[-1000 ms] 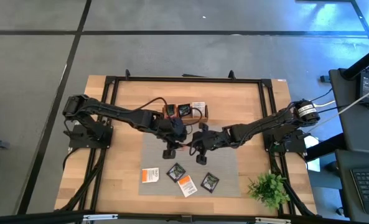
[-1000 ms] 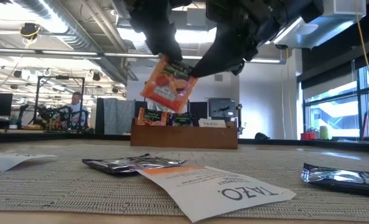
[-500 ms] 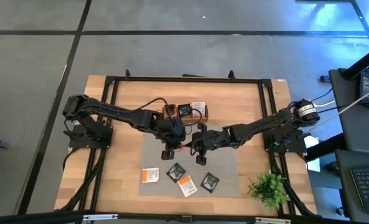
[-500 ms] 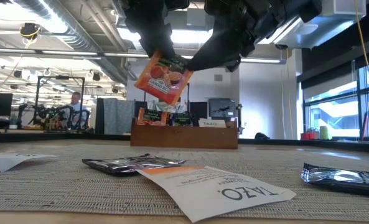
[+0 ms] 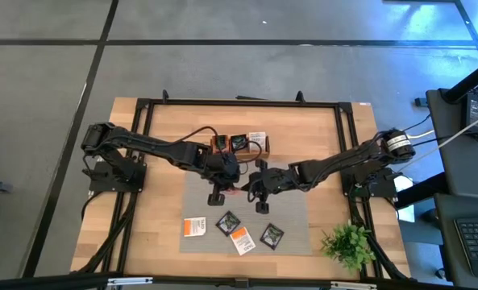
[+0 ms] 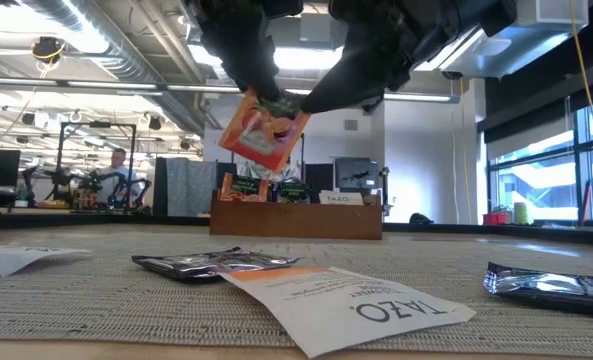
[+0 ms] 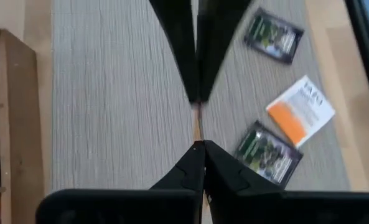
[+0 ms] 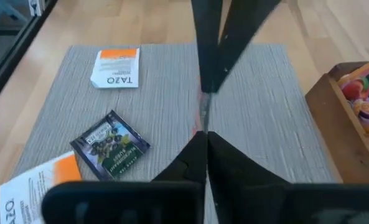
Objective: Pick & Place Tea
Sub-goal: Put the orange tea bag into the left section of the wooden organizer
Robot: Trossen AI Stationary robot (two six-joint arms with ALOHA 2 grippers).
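An orange tea sachet (image 6: 264, 128) hangs in the air above the grey mat (image 5: 291, 217), between my two grippers. My left gripper (image 6: 259, 92) is shut on it from the left, and my right gripper (image 6: 303, 100) is shut on it from the right. Both wrist views show the sachet edge-on as a thin line (image 7: 196, 124) (image 8: 203, 115) between the two pairs of shut fingers. Several more sachets lie flat on the mat: a white-and-orange one (image 5: 194, 227), a dark one (image 5: 228, 222), another white-and-orange one (image 5: 241, 239) and another dark one (image 5: 271, 235). My left gripper pinches the sachet's upper edge near its left corner (image 6: 248, 98) between its two fingers, coming from above and the left. The sachet hangs tilted below the fingers, clear of the mat. My right gripper pinches the sachet's upper right corner (image 6: 296, 106) between its two fingers, slanting down from the right. In its wrist view the fingertips (image 8: 200, 142) close on the edge-on sachet.
The long wooden tray (image 5: 239, 144) with upright sachets stands just beyond the mat's far edge, behind the grippers. A small green plant (image 5: 349, 243) stands at the near right corner. A black frame (image 5: 239, 103) runs around the table.
My left gripper has closed on the orange sachet, which my right gripper already held. It has risen a little and turned slightly, so it looks narrower in the low view.
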